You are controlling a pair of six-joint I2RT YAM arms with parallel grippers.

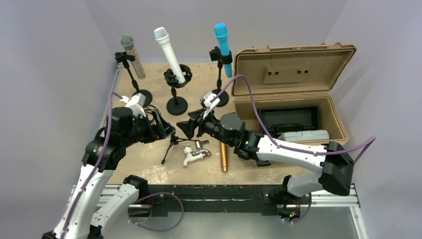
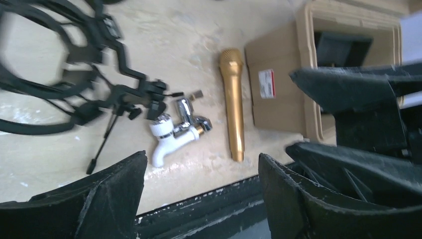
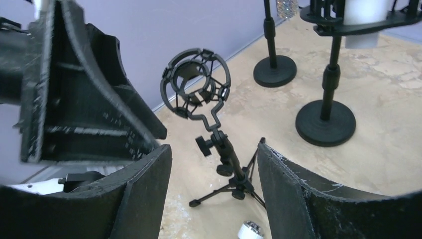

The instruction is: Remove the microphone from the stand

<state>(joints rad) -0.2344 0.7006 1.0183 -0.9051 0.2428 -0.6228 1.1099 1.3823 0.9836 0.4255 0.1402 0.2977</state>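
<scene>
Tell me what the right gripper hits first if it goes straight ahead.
Probably the small tripod stand, centred between the right gripper's open fingers; its shock mount sits empty. Depth is unclear.

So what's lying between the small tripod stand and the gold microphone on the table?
A white-and-chrome tap lies between the tripod stand and the gold microphone; the left wrist view shows it best.

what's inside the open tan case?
A black tray sits toward the back, with a flat grey box in front of it. The right arm crosses the near left corner of the case, so anything lying there is hidden, as is whatever is under the tray.
</scene>
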